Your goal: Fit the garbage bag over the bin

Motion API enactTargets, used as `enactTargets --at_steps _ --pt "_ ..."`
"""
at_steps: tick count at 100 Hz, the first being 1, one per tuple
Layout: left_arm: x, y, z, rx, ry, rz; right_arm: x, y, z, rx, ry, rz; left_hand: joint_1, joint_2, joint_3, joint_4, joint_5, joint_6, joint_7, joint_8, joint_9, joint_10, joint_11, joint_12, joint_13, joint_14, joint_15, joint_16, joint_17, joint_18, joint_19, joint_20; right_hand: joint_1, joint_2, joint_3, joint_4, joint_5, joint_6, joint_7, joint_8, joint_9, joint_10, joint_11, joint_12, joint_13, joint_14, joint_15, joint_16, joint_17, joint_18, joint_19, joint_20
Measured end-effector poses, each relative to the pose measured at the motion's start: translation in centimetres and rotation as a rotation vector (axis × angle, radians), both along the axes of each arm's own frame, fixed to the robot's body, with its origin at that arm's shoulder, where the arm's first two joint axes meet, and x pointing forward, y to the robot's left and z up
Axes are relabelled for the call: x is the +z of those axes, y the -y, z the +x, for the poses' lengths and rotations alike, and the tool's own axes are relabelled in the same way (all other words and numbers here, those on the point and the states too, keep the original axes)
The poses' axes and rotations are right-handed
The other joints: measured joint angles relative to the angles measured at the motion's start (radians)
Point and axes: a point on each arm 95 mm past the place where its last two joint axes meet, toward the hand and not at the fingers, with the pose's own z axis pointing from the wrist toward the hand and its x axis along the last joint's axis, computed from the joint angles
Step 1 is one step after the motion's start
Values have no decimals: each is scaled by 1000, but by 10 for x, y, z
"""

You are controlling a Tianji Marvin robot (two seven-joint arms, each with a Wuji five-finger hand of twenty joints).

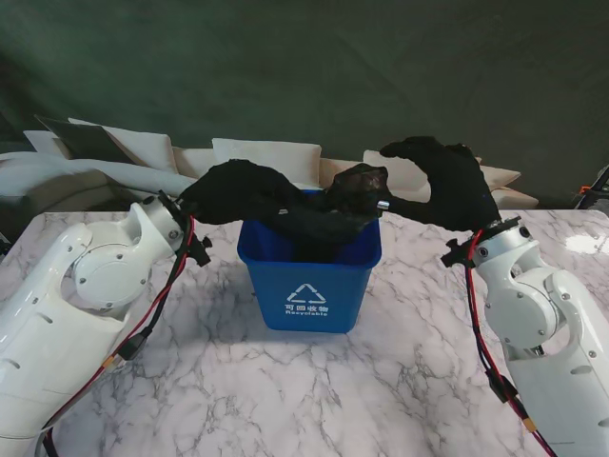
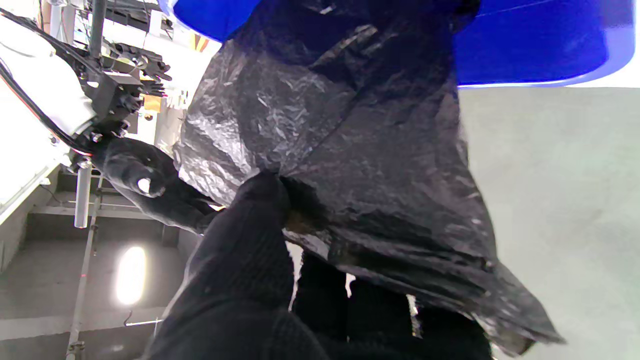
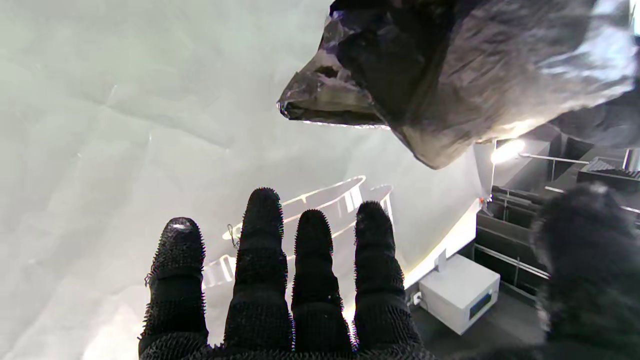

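A blue recycling bin stands upright in the middle of the marble table. A crumpled black garbage bag lies bunched over its mouth and hangs partly inside. My left hand, in a black glove, is over the bin's left rim, and in the left wrist view the left hand pinches the bag between thumb and fingers, above the bin. My right hand hovers past the right rim. In the right wrist view the right hand has its fingers spread, with the bag apart from them.
The marble table reaches toward me around the bin. A white sofa and a dark curtain lie behind the table. A white box is mounted up high in the right wrist view.
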Motion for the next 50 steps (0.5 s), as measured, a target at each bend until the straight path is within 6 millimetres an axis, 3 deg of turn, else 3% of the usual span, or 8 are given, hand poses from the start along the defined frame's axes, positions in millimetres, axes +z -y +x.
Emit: enactTargets --at_steps 12,23,37,50 --pt "0 5 -3 -13 5 3 12 -7 14 25 -100 -80 0 0 0 0 0 0 0 0 0 0 0 0 0 0 0 0 0 0 0 0 -24 -25 14 3 -35 27 -63 -34 -24 3 -26 -21 -24 1 -8 2 -10 8 -22 3" --pt "0 9 -3 -18 4 3 32 -22 28 58 -119 -174 0 0 0 0 0 0 0 0 0 0 0 0 0 0 0 0 0 0 0 0 -24 -58 39 3 -33 34 -50 -34 -26 1 -28 -31 -31 1 -26 1 -12 10 -33 5" --pt "2 11 -2 -17 7 -4 52 -37 39 74 -96 -282 0 0 0 0 0 0 0 0 0 0 0 0 0 0 0 0 0 0 0 0 -24 -77 58 3 -32 65 -29 -6 -26 13 -37 -32 -31 2 -27 -3 -10 10 -42 13" --pt "3 11 -1 -20 11 -5 57 -46 44 90 -106 -312 0 0 0 0 0 0 0 0 0 0 0 0 0 0 0 0 0 0 0 0 -24 -78 61 3 -2 100 -23 8 -24 25 -47 -42 -28 3 -28 -3 -6 11 -44 13"
